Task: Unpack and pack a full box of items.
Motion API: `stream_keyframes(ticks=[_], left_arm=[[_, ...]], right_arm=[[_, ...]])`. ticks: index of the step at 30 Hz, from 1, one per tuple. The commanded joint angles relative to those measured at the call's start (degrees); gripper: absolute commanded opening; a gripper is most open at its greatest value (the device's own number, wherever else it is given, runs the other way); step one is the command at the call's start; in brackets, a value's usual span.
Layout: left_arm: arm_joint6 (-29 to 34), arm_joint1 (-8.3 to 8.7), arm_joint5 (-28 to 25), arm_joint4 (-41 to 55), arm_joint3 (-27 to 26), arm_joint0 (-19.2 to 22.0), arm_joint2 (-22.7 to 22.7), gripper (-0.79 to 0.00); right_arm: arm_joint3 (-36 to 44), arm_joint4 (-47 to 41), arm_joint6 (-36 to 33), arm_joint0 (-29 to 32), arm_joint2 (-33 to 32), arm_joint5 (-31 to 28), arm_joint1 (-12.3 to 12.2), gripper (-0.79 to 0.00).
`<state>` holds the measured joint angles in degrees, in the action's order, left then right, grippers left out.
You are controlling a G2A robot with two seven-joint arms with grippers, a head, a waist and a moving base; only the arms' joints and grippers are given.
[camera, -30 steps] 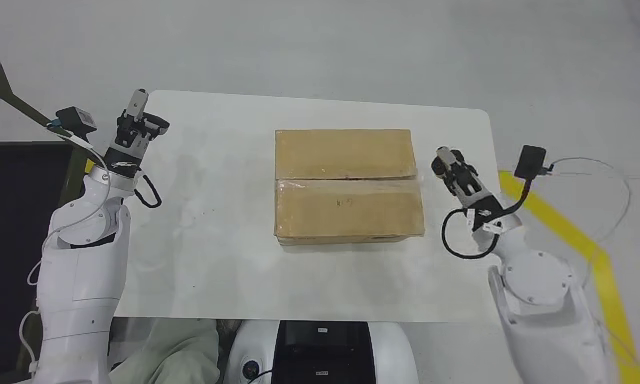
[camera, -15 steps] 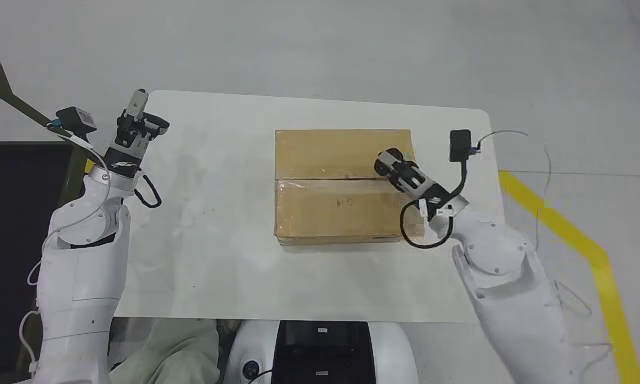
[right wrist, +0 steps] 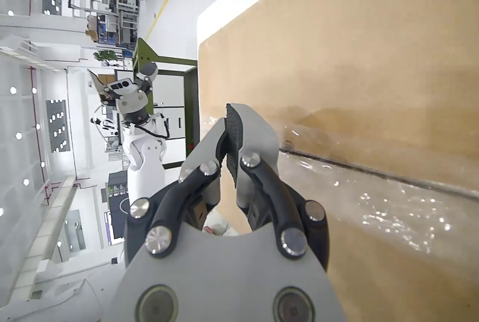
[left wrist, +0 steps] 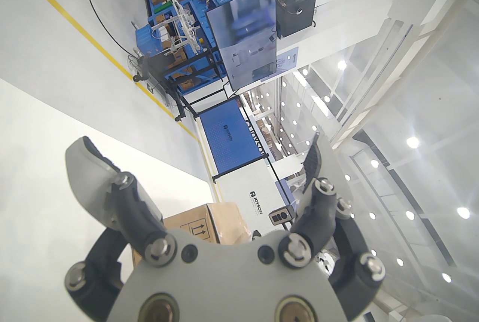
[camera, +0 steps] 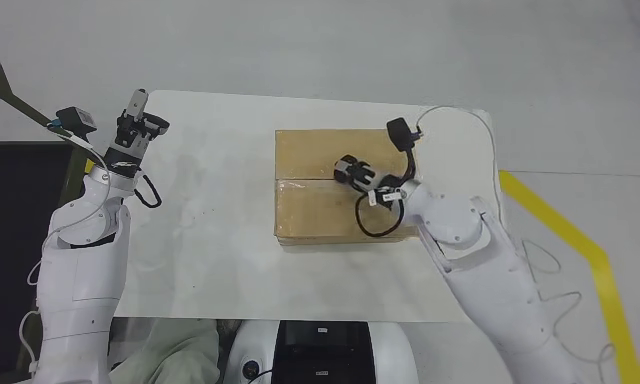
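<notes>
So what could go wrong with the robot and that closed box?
The right gripper is shut above the taped seam of the box; it might slide along the shiny tape instead of breaking it. The left gripper is far off, so nothing steadies the box and it may shift.

Shut flaps hide the contents of the box [left wrist: 220, 222], partly covered by the right claw.

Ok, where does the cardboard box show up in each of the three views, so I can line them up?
Top view: the cardboard box sits mid-table, with the right gripper over its taped seam.
Left wrist view: one corner of the box shows past the open left gripper.
Right wrist view: the box top lies close beneath the shut gripper, near the seam.
Shared landmark: the white table under the box.
</notes>
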<state>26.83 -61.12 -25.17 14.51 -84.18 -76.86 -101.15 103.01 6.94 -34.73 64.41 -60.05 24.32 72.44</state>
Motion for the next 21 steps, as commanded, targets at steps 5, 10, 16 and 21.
stream_keyframes(ticks=[5,10,16,21], left_arm=[[0.0,0.00,0.0,0.0,0.0,0.0,0.0,0.000],[0.0,0.00,0.0,0.0,0.0,0.0,0.0,0.000],[0.0,0.00,0.0,0.0,0.0,0.0,0.0,0.000],[0.0,0.00,0.0,0.0,0.0,0.0,0.0,0.000]], right_arm=[[-1.9,-1.8,-2.4,-2.0,1.9,1.9,0.5,-0.785],[-3.7,-3.5,-2.9,-2.8,2.1,3.9,0.7,-0.785],[-4.7,-6.0,-2.9,-2.9,0.9,4.9,0.7,-0.785],[-4.0,-7.3,-2.6,-1.6,-1.1,5.9,0.4,-0.785]])
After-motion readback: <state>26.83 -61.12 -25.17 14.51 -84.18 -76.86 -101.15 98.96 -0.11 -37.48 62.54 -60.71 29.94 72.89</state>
